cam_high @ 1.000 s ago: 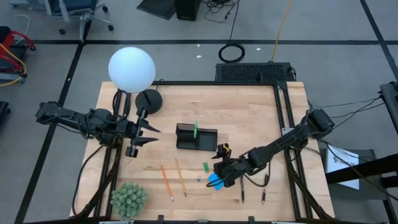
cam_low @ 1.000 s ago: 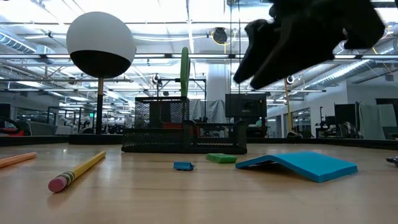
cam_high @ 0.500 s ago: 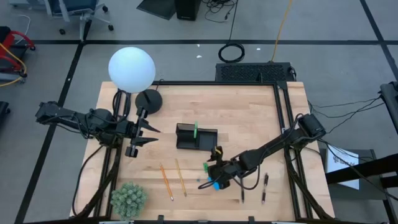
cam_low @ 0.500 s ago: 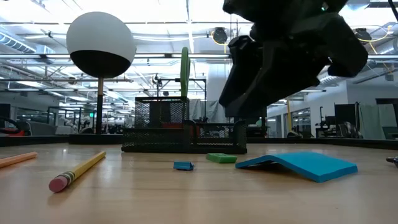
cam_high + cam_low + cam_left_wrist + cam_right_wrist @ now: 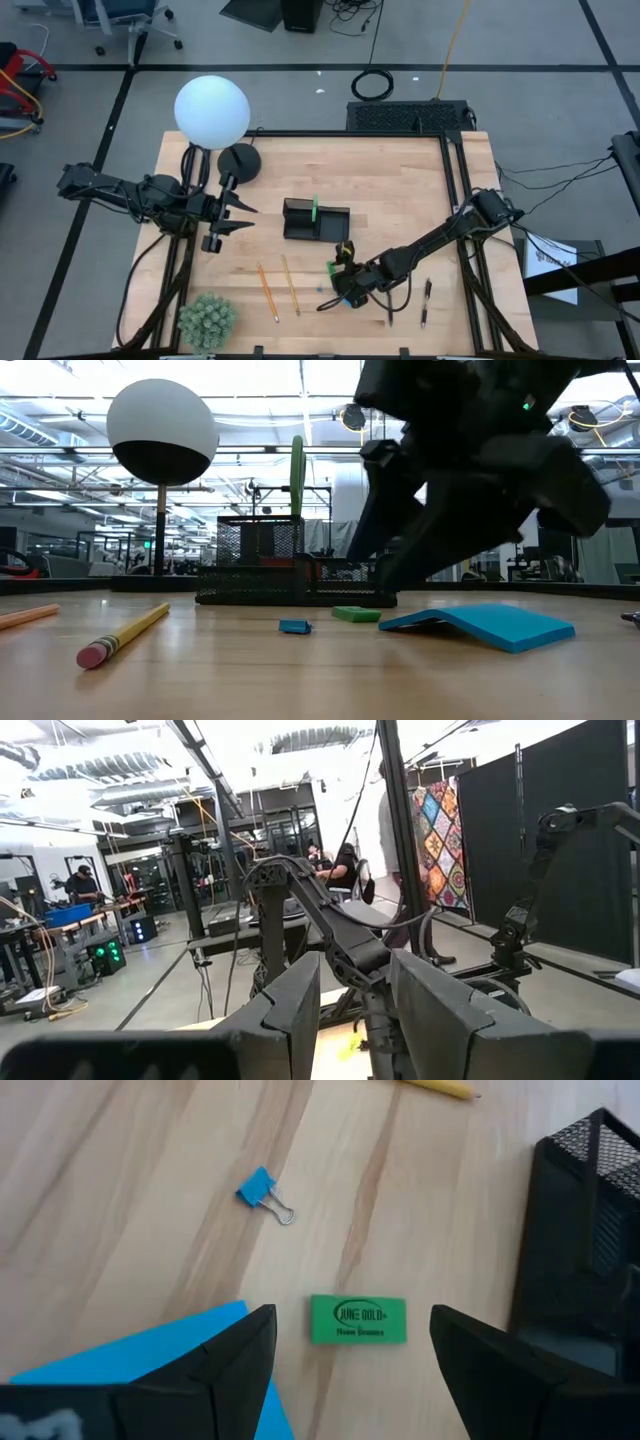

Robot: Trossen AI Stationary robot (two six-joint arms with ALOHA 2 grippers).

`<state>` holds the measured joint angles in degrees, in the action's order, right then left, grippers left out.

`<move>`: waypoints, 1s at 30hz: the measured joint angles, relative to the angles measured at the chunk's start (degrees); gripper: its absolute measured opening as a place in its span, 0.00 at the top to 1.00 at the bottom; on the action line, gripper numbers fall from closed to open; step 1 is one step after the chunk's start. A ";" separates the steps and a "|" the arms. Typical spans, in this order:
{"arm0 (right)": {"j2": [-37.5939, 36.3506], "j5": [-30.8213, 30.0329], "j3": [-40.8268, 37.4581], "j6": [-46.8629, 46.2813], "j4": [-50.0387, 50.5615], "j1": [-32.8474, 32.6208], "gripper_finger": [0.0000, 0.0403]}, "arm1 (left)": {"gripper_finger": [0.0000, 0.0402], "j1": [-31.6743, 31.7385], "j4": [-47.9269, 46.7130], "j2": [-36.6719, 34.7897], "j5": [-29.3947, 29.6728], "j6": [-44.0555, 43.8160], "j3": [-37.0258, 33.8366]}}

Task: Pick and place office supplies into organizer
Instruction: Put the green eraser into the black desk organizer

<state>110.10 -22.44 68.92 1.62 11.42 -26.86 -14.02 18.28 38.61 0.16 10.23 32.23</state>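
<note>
The right gripper [image 5: 345, 1342] is hovering with its fingers spread wide over the green eraser [image 5: 358, 1321], which is lying on the table beside the organizer [image 5: 316, 221]. The blue pad [image 5: 150, 1352] is sitting so near that a finger could be snagging its edge on the way down. The left gripper [image 5: 243, 217], jaws apart, is waiting by the lamp base [image 5: 239, 161].

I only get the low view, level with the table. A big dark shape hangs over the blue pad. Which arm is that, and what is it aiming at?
Observer: That is the right gripper. Its wrist view shows it open, with a green eraser lying on the table between its fingers.
Operator: What is the little blue thing near the eraser?
Observer: A blue binder clip with a wire handle, lying apart from the eraser.
Operator: And the other arm?
Observer: The left gripper waits open near the lamp's round black base, away from the supplies.
</note>
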 joint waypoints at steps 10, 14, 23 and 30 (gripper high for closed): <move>3.33 -0.27 1.99 2.57 0.07 0.82 0.37 | 0.67 -0.02 0.00 0.01 0.00 0.01 0.00; 3.30 -0.34 1.97 2.67 0.04 1.62 0.37 | 0.67 0.00 0.00 0.00 0.00 0.01 0.00; 3.30 -1.39 1.97 4.27 0.27 2.26 0.37 | 0.67 0.00 0.00 0.02 0.00 -0.05 0.00; 3.30 0.22 1.97 3.22 0.60 2.02 0.37 | 0.67 -0.02 0.00 0.02 0.00 -0.19 0.00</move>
<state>113.40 -22.22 70.89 4.84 12.02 -24.84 -14.04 18.28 38.63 0.16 10.04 32.23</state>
